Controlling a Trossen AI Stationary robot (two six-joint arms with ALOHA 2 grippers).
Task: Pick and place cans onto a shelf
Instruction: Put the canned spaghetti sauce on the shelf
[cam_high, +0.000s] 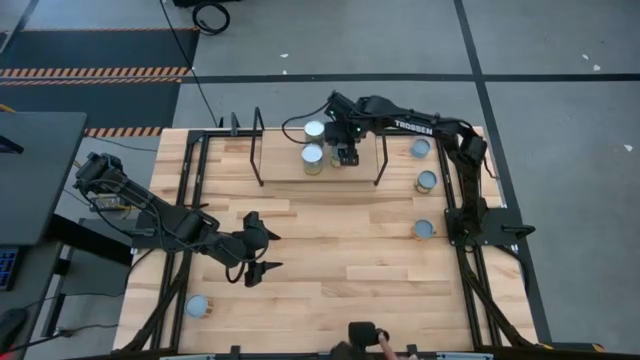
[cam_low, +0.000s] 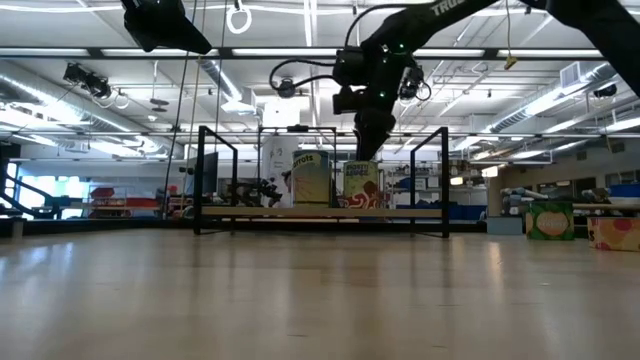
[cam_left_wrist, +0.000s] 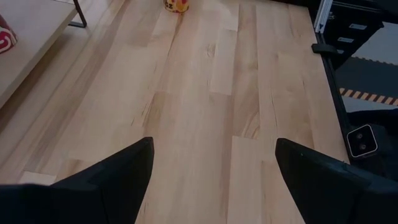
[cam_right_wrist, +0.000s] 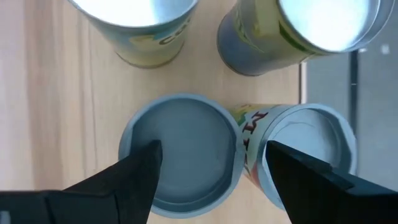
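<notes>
Overhead view evenly lit, shadows soft and short on the pale butcher-block wooden tabletop (cam_high: 340, 250). Low view backlit: long ceiling strip lights (cam_low: 560, 95) across the upper frame glare white, arms read as near-silhouettes, and the foreground tabletop is soft and out of focus. Right wrist view: the shiny round silvery tops of the cylindrical cans (cam_right_wrist: 140, 9) at upper left and upper right blow out to white, nearest dark fingers (cam_right_wrist: 112, 186) blurred.

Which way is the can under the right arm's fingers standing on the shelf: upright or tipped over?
Upright. The right wrist view looks straight down on the can's round top between the fingers, and the low view shows it standing on the shelf.
</notes>
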